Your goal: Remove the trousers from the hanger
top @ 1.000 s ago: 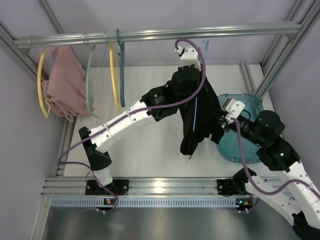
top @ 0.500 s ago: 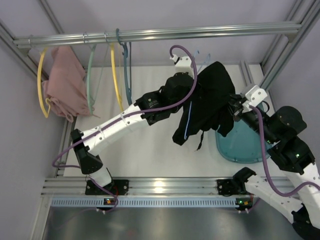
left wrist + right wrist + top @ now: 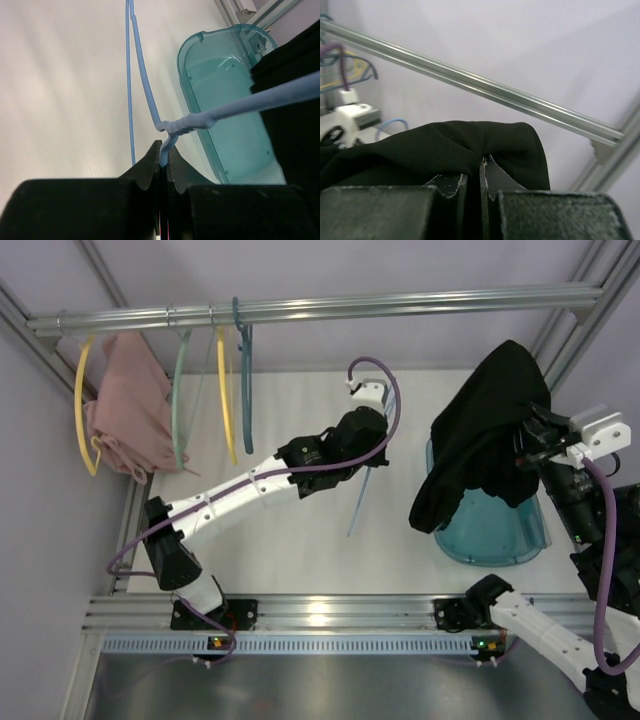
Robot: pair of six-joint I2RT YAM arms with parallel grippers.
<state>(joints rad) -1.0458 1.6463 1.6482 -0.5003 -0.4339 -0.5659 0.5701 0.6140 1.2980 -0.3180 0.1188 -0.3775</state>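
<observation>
The right gripper (image 3: 472, 175), closed on the trousers (image 3: 480, 435), holds them over the teal bin (image 3: 500, 535), at three o'clock from and apart from the hanger (image 3: 360, 502), which the closed left gripper (image 3: 162, 157) clamps by its neck.

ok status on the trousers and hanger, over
Left gripper shut on hanger. Right gripper shut on trousers, off the hanger, above teal tub. Nothing in the way.
</observation>
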